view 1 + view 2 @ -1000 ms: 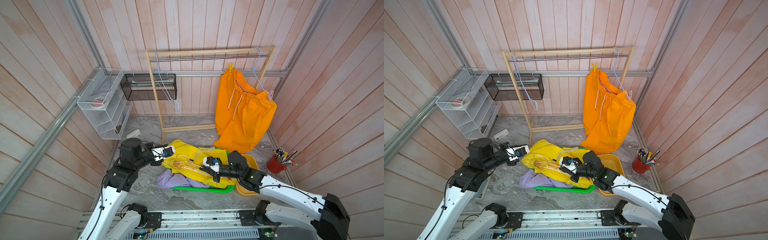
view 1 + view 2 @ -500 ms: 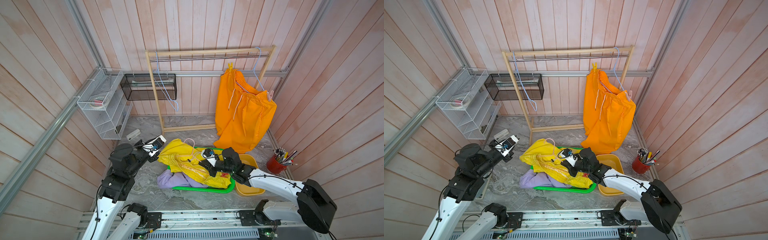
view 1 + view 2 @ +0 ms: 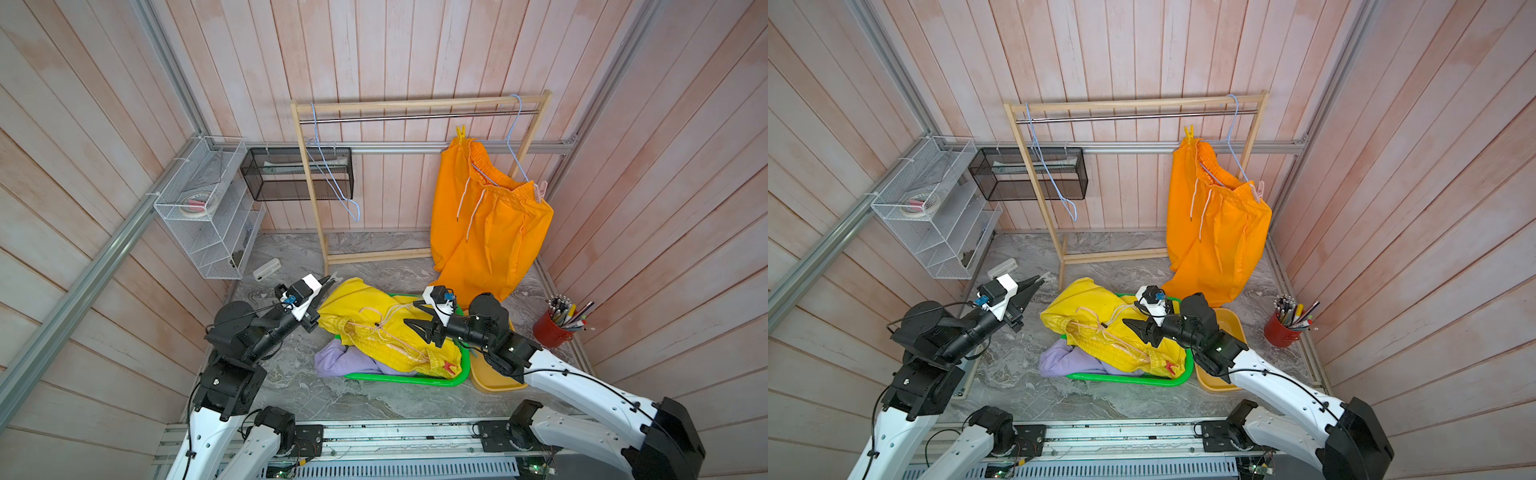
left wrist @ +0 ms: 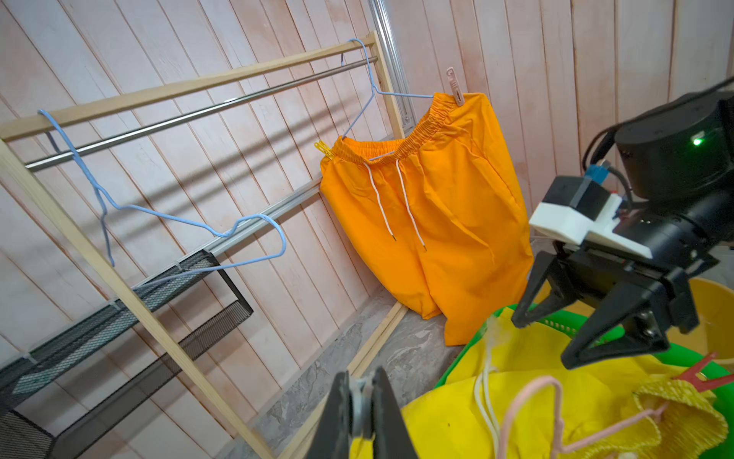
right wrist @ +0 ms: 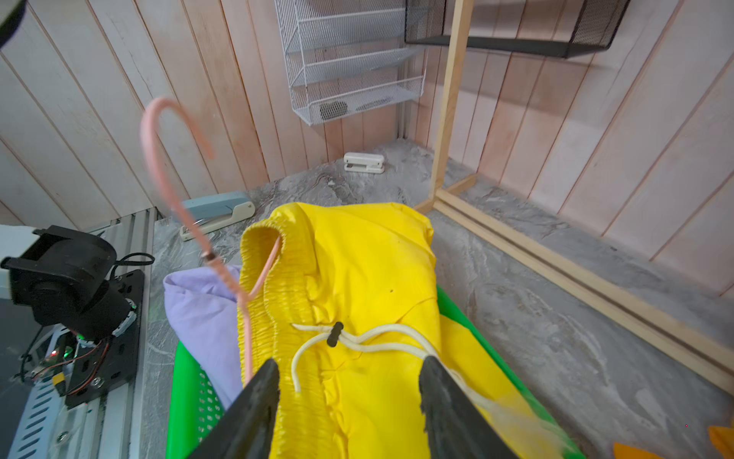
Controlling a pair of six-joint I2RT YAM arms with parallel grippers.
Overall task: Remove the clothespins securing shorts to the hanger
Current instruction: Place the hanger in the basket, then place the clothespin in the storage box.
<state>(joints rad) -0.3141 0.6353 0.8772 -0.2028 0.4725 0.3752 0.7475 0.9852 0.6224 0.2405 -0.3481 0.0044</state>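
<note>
Since a second ago the right tool (image 5: 349, 363) has sprung open over the yellow shorts (image 3: 365, 307), the left tool (image 3: 330, 283) stays clenched on a grey clothespin (image 4: 359, 399), and the red clothespin (image 3: 448, 366) at the green basket's (image 3: 399, 379) 5 o'clock looks light and springy, best pinched by its tails.

Likely lab booth: plank walls (image 3: 415, 50)

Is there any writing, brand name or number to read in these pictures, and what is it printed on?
None can be read.
Pens in the red cup: any print is too small.
White gadget and grey-blue stapler on the floor: no marking visible.
</note>
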